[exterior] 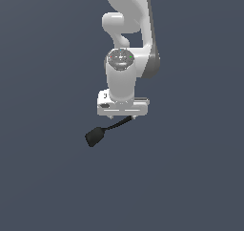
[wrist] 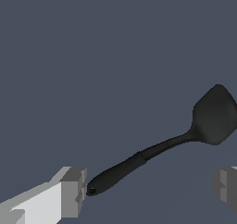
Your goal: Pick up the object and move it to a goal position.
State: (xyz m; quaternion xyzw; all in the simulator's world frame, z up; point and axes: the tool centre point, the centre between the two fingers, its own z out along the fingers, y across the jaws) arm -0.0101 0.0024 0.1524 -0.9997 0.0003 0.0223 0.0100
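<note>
In the exterior view, the white Franka arm (exterior: 128, 44) hangs over a flat, featureless slate-grey bench (exterior: 43, 177), its pincer (exterior: 122, 115) pointing down and largely masked by the broad white hand body above it, so the fingertips cannot be made out from here. The object (exterior: 102, 132), a small matte black spatula-like utensil, lies just below the hand in this view: its thin curved handle runs up under the hand's lower edge, where its end is hidden, while the broader blocky head sits out toward the exterior view's left. Nothing else stands near it, and whether the handle is touched cannot be told from this angle. The arm's upper links are cut off by the frame. In the wrist view, the pincer (wrist: 150, 188) is spread wide, with one grey finger pad (wrist: 74, 190) at one side and the other only partly in frame at the opposite edge. The object lies slantwise on the bare grey surface, its rounded handle end just beside the nearer pad, seemingly a hair apart, and its flat head well out toward the other finger but beyond it. The jaws grip nothing.
</note>
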